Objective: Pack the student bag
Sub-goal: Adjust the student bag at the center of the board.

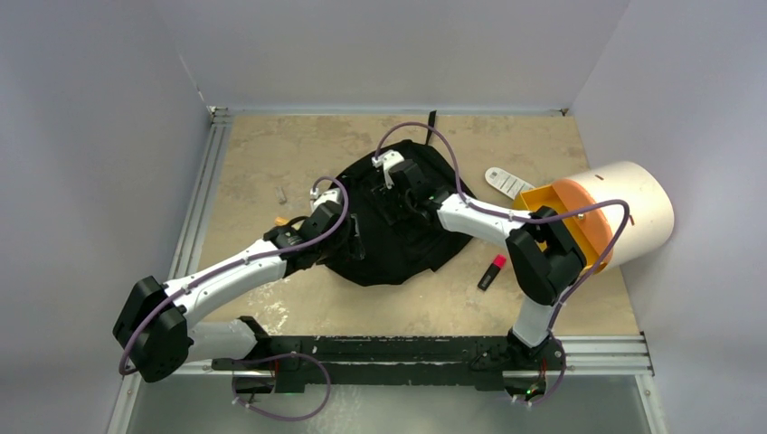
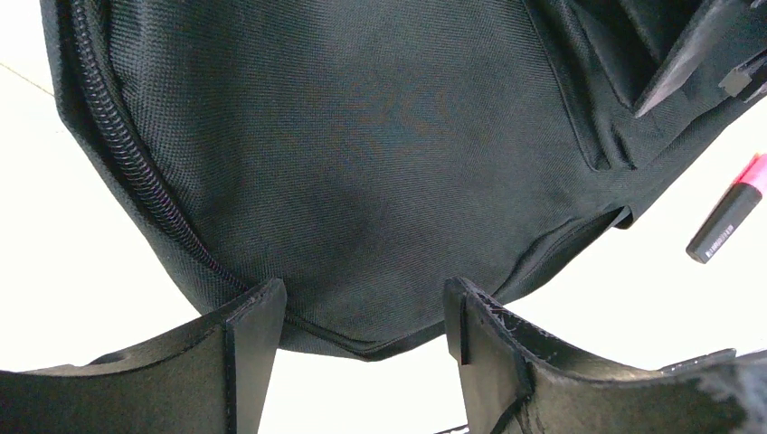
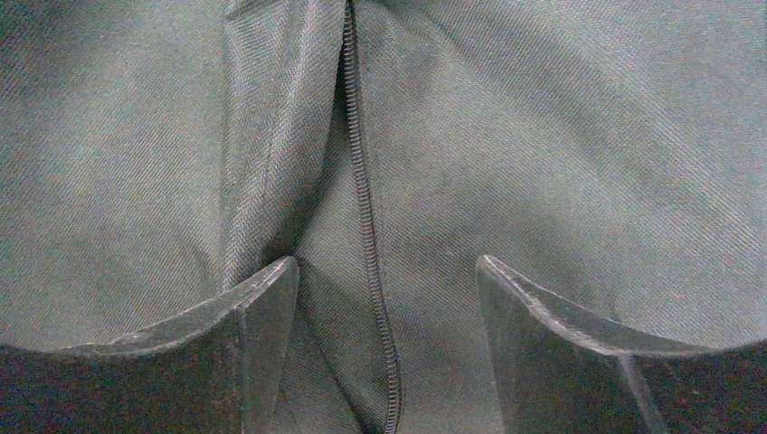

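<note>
The student bag (image 1: 398,244), a black fabric backpack, lies flat in the middle of the table. My left gripper (image 1: 351,237) is open at the bag's left edge; in the left wrist view (image 2: 362,312) its jaws stand apart on either side of the bag's seamed edge (image 2: 362,181). My right gripper (image 1: 394,210) is open and pressed down over the bag's top; in the right wrist view (image 3: 384,289) its jaws straddle a zipper line (image 3: 366,217) in the fabric (image 3: 561,163). Neither gripper holds anything.
A cream-and-orange cylinder (image 1: 615,212) lies on its side at the right. A black marker with a red cap (image 1: 491,272) lies right of the bag and shows in the left wrist view (image 2: 728,221). A white flat object (image 1: 506,182) lies behind it. A small orange item (image 1: 280,221) sits left of the bag.
</note>
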`<state>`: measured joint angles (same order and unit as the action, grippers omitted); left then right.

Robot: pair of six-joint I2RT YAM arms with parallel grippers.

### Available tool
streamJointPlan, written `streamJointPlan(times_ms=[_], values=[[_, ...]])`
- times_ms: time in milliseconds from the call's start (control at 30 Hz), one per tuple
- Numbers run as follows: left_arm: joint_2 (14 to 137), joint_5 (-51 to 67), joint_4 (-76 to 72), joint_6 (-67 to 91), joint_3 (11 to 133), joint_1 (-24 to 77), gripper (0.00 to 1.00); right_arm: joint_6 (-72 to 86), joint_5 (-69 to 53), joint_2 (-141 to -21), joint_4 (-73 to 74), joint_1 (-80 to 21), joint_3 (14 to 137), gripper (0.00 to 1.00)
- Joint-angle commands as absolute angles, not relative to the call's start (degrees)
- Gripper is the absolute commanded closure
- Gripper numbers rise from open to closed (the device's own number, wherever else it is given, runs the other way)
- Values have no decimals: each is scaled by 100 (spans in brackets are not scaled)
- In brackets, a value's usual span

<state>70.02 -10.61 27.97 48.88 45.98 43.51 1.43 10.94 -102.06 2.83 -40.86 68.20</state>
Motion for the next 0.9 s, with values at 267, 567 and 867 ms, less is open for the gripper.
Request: streamJointPlan(times_ms=[267,567,867], values=[[6804,-1033,2808,4929,4500,4318,36,161,2803,-10144,807,-4157,6897,53],[6820,-1019,2760,4974,4456,4317,36,91,2941,-9872,766,-4155,6958,87],[6738,-978,2455,4895,4713,4288,36,323,2315,-9475,699,-4140,7139,99]])
